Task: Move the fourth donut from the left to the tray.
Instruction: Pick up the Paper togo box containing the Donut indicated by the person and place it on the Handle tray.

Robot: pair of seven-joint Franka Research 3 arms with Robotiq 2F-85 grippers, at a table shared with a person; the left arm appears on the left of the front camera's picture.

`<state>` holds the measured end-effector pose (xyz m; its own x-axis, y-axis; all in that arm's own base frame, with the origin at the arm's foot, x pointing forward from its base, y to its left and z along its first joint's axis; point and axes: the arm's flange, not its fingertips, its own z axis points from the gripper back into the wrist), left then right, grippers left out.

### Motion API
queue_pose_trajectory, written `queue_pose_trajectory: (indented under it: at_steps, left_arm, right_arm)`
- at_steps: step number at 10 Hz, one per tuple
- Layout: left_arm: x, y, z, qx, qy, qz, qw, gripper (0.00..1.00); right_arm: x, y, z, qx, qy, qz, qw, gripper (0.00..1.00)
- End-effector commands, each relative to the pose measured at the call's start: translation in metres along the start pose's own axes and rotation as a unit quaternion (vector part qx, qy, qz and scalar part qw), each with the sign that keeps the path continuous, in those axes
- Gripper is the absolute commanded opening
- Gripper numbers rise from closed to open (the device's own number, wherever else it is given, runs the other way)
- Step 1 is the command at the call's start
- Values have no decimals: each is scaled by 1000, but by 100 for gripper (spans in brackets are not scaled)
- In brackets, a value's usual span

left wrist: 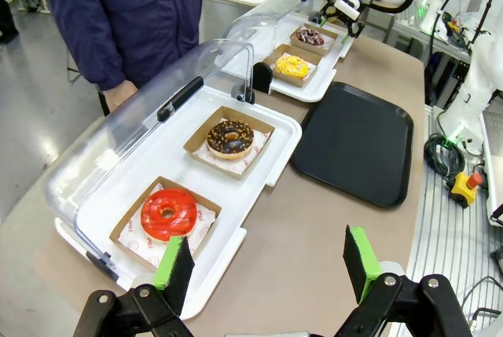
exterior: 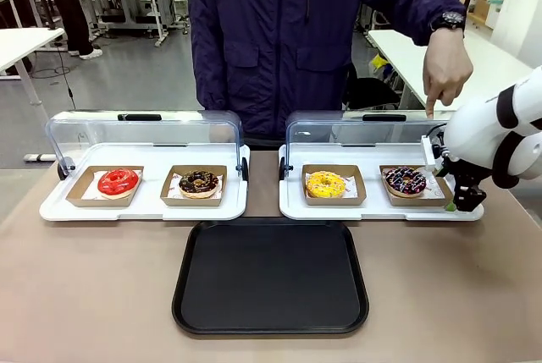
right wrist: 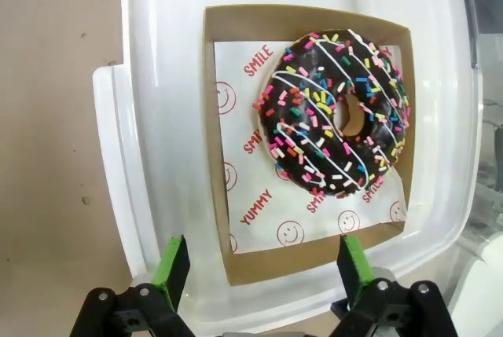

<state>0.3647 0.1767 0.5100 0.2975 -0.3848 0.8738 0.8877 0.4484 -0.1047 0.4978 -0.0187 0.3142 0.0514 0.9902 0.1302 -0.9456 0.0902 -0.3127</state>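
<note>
At the far-right dish (right wrist: 299, 262), the right jaws hang spread to the right of the fourth donut (right wrist: 338, 113) (approach step, I judge); next they must lower, pinch the dish rim, and carry it to the tray (exterior: 271, 277).

The right arm bends in from the right side; the right tool (exterior: 468, 200) points downward, its green-padded fingers spread apart. The left tool (left wrist: 267, 257) has its fingers wide apart too, gripping nothing.
</note>
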Motion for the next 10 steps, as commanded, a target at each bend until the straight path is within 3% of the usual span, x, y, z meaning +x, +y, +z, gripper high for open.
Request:
queue_pose_trajectory:
  at_steps: [1,5,6,7,8,9,10]
  left_arm:
    - [1,-1,0,-2,-5,-7,1000,100]
    - [1,-1,0,-2,-5,-7,1000,100]
    - [1,-1,0,-2,-5,-7,1000,100]
    - [1,-1,0,-2,-5,-7,1000,100]
    - [1,-1,0,-2,-5,-7,1000,100]
    - [1,-1,0,-2,-5,-7,1000,100]
    - [1,-1,0,-2,-5,-7,1000,100]
  right_arm:
    - [-2,-5,-5,-2,3,26,1000,100]
    - [-1,-10,-15,8,2,30,999,100]
    - [-1,-12,-16,9,2,28,1000,83]
    - [-1,-13,-16,18,1,26,1000,42]
    - [-1,-13,-15,21,1,23,999,25]
    - [-1,-13,-15,24,3,24,999,0]
    - [0,-13,-14,28,3,24,999,0]
